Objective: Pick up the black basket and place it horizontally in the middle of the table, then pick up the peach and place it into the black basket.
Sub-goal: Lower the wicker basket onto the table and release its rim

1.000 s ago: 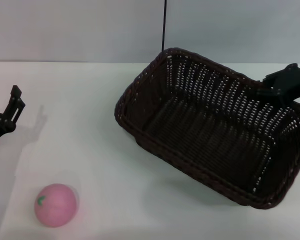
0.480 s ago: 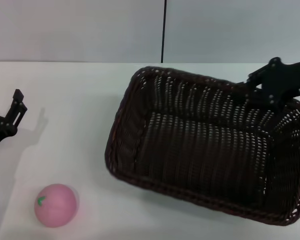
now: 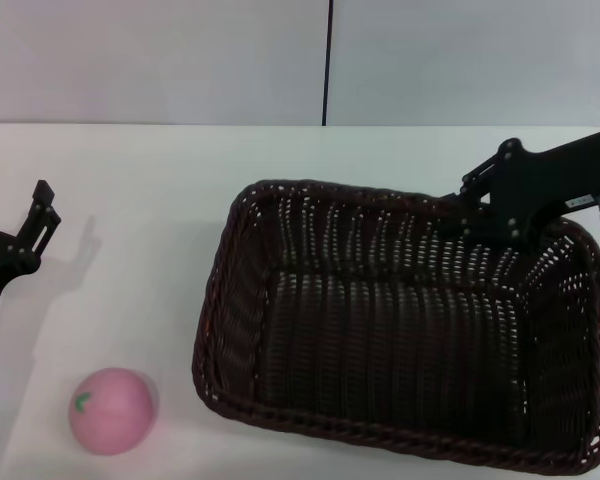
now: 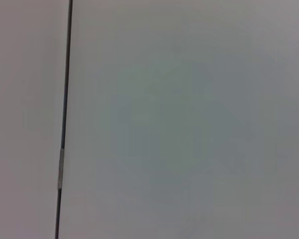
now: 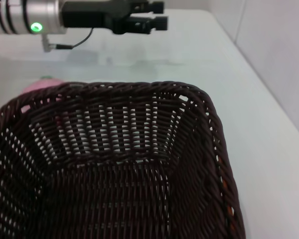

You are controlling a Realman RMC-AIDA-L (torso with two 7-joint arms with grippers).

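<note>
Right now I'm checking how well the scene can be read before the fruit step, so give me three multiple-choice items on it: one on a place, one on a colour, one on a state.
1. Where does the peach lie relative to the black basket in the head view?
A. Inside it
B. On the table, off the basket's left end
C. Behind its far rim

2. What colour is the peach?
A. Pink
B. Yellow
C. Green all over

3. What is the right hand doing?
A. Parked far from everything
B. Holding the peach
C. Gripping the basket's far rim

Answers:
1. B, since the fruit sits on bare white tabletop, apart from the basket.
2. A, since it is pink with only a tiny green mark.
3. C, since the hand sits on the far rim near the basket's right end, while the left hand hangs empty at the table's left edge.
</note>
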